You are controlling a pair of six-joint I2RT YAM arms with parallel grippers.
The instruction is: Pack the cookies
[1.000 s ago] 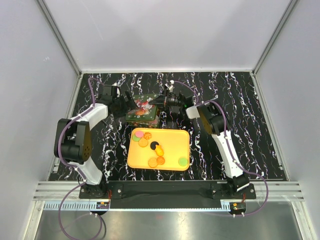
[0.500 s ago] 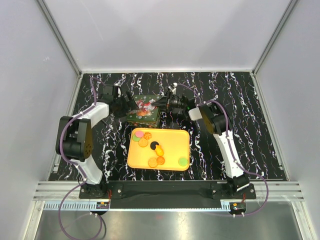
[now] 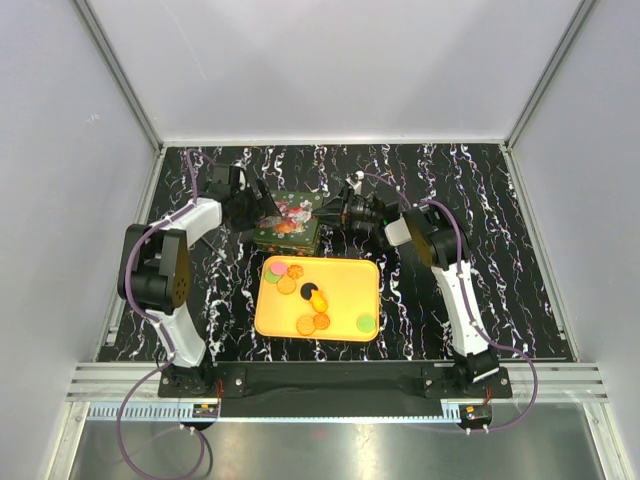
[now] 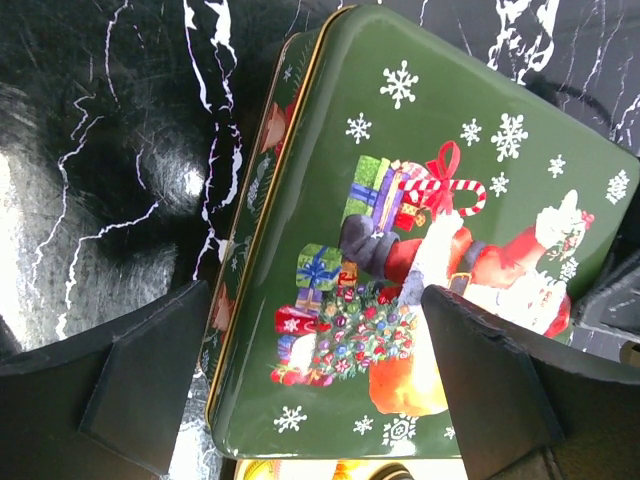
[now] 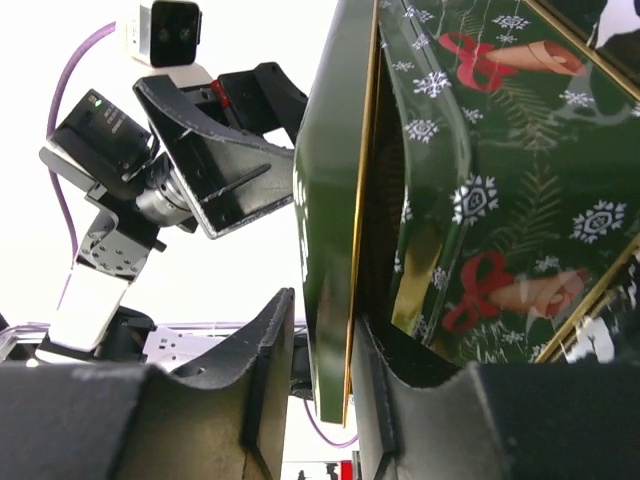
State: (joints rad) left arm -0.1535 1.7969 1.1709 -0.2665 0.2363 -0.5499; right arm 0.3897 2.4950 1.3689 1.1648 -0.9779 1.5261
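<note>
Both arms have shifted at the tin (image 3: pixel 288 222). My right gripper (image 5: pixel 322 320) has drawn back, opening at the lid's rim. My left gripper (image 4: pixel 310 330) sits spread astride the tin. I judge opening underway. The tray (image 3: pixel 365 275) beside the tin holds the cookies (image 3: pixel 286 285), unpacked.

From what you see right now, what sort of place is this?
Probably a robot cell: white walls in metal framing, two arms bolted at a black marbled table, a yellow tray of cookies.

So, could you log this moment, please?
left tool: open over tin | right tool: opening at lid edge | cookies: on tray
</note>
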